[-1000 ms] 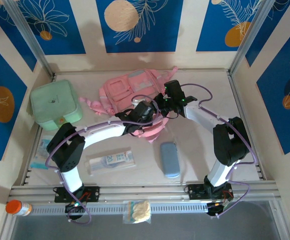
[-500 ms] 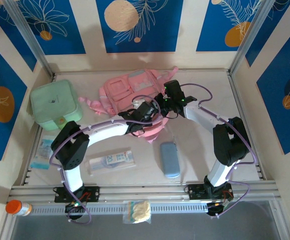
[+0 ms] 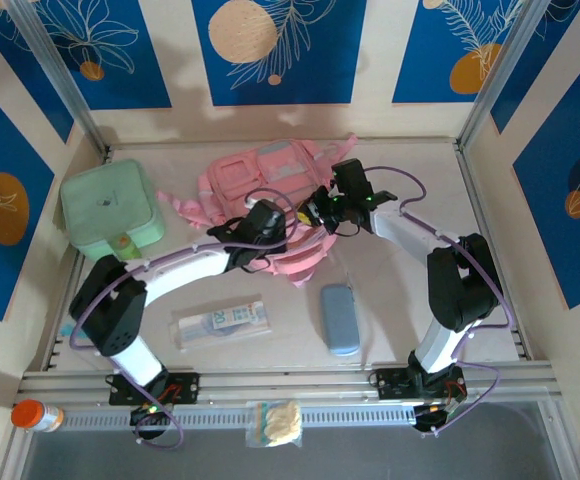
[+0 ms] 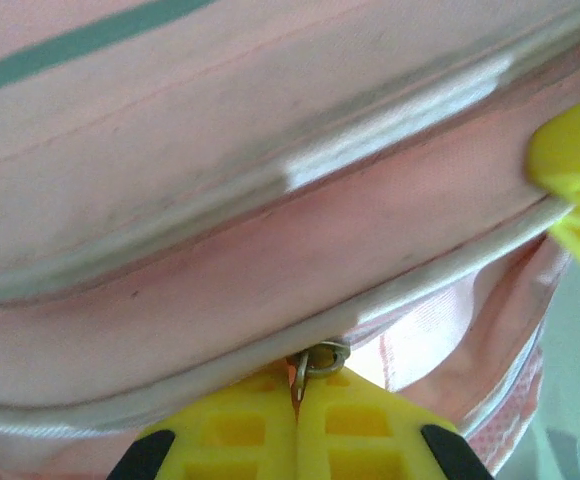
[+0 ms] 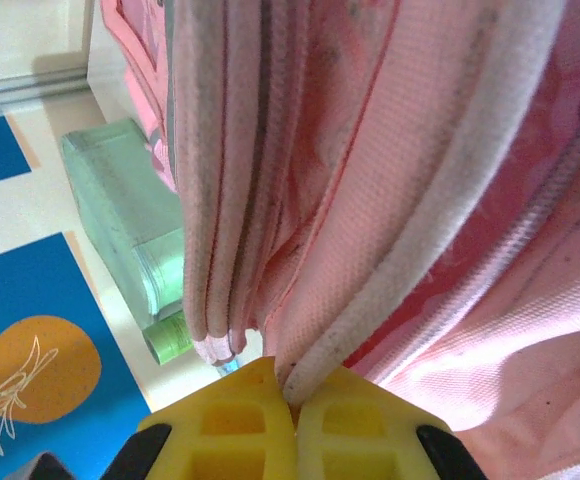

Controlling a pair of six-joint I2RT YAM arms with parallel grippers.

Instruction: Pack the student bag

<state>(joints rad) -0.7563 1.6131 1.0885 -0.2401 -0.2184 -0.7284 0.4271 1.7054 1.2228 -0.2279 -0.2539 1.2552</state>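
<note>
Left gripper: jaws closed flat together, nipping the small metal zip ring at their tips. The ring hangs from a pale piped seam of the student bag, whose pink fabric lies directly beyond my fingers.

Right gripper: jaws likewise closed, clamped on a pale piped edge of the same bag. Folds of pink fabric rise from the grip.

From above, both my grippers meet at the near side of the bag, close to one another, the left reaching in from the left and the right from the right.

The bag lies on the table, at its far middle, front pockets facing up and loose straps trailing left. A mint-green lidded case sits just beside those straps at the far left, with a small green bottle at its near edge.

Nearer to me, well apart from the bag: a blue pouch right of centre and a clear packet to its left. An orange-capped bottle lies at the near left, off the table's near edge.
</note>
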